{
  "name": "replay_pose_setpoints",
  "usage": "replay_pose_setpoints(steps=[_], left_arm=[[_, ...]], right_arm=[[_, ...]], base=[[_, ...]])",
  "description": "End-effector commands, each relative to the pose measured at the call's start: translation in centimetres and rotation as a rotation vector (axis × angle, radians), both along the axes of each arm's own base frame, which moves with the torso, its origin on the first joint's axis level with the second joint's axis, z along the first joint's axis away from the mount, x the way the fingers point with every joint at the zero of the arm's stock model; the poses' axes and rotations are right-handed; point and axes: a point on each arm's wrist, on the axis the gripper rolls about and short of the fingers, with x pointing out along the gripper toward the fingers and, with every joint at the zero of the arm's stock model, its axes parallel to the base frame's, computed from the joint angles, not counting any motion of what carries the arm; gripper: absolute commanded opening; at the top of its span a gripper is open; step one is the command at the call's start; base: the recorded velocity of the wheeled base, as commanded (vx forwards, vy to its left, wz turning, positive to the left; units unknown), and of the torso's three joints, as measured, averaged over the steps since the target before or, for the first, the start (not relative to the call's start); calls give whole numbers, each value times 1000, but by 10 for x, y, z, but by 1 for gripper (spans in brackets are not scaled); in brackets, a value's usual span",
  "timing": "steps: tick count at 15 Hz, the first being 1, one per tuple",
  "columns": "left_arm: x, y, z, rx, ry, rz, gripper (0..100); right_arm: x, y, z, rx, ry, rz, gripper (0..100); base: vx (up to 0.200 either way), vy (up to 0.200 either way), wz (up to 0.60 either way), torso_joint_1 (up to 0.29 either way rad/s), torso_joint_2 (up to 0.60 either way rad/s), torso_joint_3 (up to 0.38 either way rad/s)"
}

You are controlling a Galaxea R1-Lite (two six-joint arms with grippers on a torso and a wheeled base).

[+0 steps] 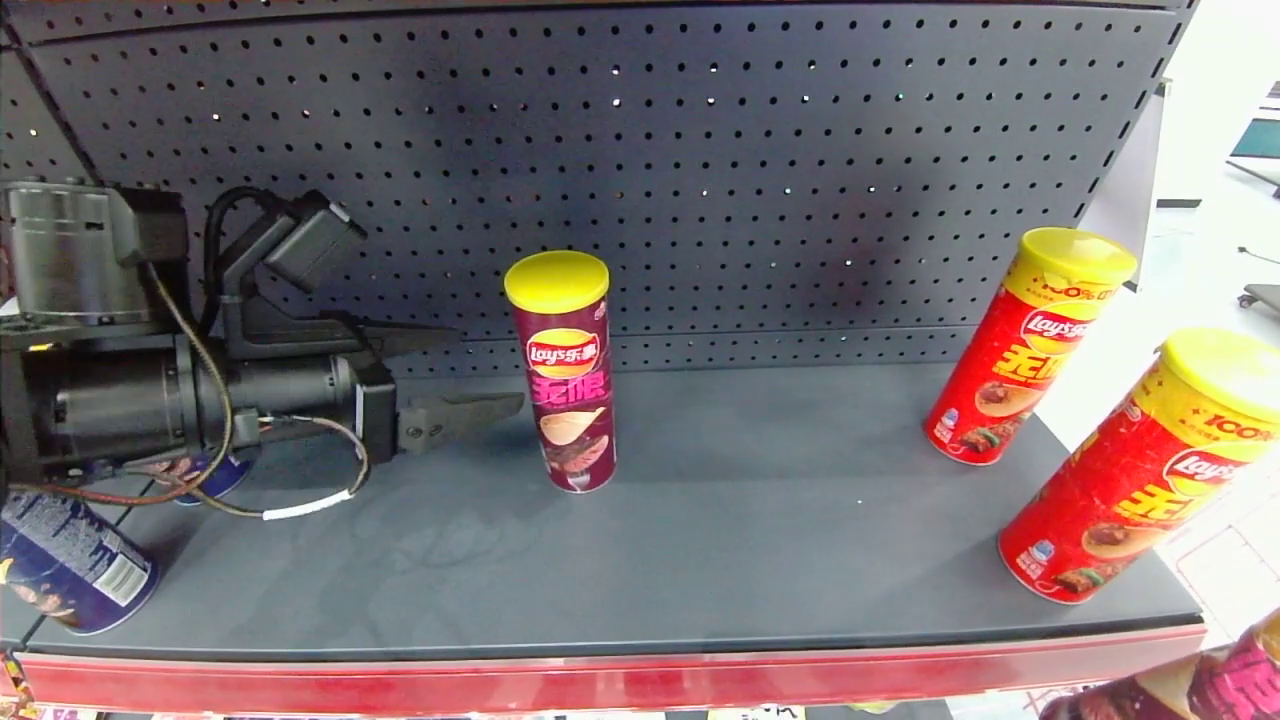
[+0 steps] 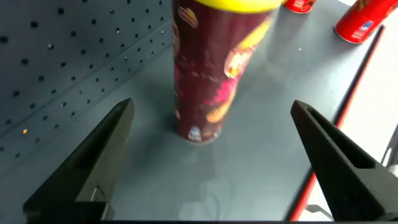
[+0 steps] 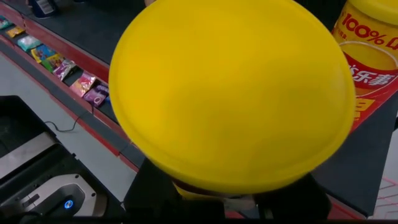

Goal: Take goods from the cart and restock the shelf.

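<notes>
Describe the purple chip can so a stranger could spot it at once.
Look at the dark grey shelf backed by a pegboard. Near its middle, just right of the open left gripper, a purple can stands upright alone. Its yellow lid matches the two red cans at the right; its purple body does not.

At eight o'clock, a blue can (image 1: 70,565) is cut by the edge; at five o'clock, a second can (image 1: 1200,685) barely shows. A yellow lid (image 3: 230,93) hides what it caps.
</notes>
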Motion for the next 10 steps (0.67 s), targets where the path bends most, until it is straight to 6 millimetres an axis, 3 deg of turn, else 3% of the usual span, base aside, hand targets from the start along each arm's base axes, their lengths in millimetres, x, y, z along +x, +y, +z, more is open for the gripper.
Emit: replay_pose_setpoints(steps=[1,10], left_arm=[[17,-7,-6,7,23,-7,100],[55,-37,-8,-5,-6,-67,100]], right_arm=[[0,0,-1,-1,3,0,0],[0,0,-1,-1,7,0,0]], base=[[0,0,0,0,0,0],[0,0,0,0,0,0]])
